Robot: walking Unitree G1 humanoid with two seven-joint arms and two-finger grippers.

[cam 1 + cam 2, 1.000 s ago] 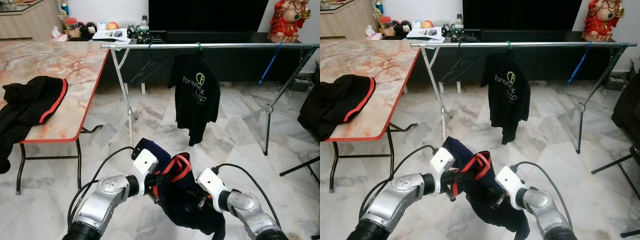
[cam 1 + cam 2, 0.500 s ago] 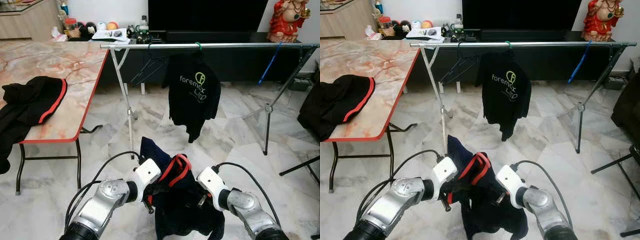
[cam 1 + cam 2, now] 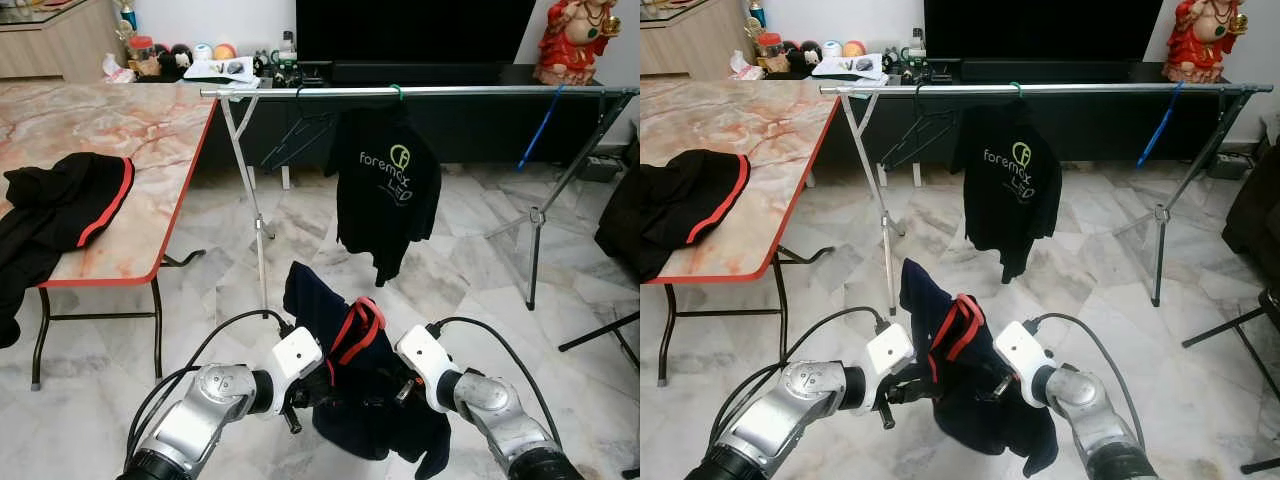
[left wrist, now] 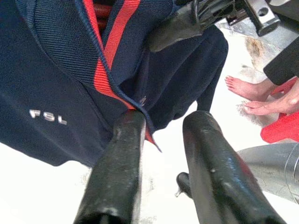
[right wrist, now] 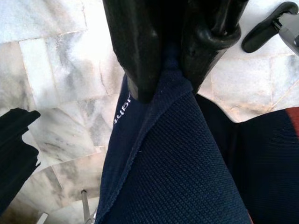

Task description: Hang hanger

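Observation:
A navy shirt (image 3: 360,395) with a red collar (image 3: 357,328) hangs bunched between my two arms, low over the marble floor. My right gripper (image 3: 397,385) is shut on its cloth; the right wrist view shows both fingers (image 5: 135,51) pinching a navy fold (image 5: 187,163). My left gripper (image 3: 303,397) sits at the shirt's left side, open, with the red-trimmed hem (image 4: 100,84) lying against one finger (image 4: 117,168). No hanger can be made out inside the shirt. Ahead stands a silver clothes rail (image 3: 450,91) with an empty black hanger (image 3: 298,135).
On the rail hang a black printed shirt (image 3: 388,190) on a green hanger and a blue hanger (image 3: 540,125). A marble-topped table (image 3: 110,140) with a black-and-red garment (image 3: 60,205) stands left. A person's bare feet (image 4: 252,93) are near. A dark TV cabinet (image 3: 470,130) stands behind.
My left gripper has dropped lower and stands open at the hem. The navy shirt has gathered more toward the right gripper. The black shirt on the rail sways slightly.

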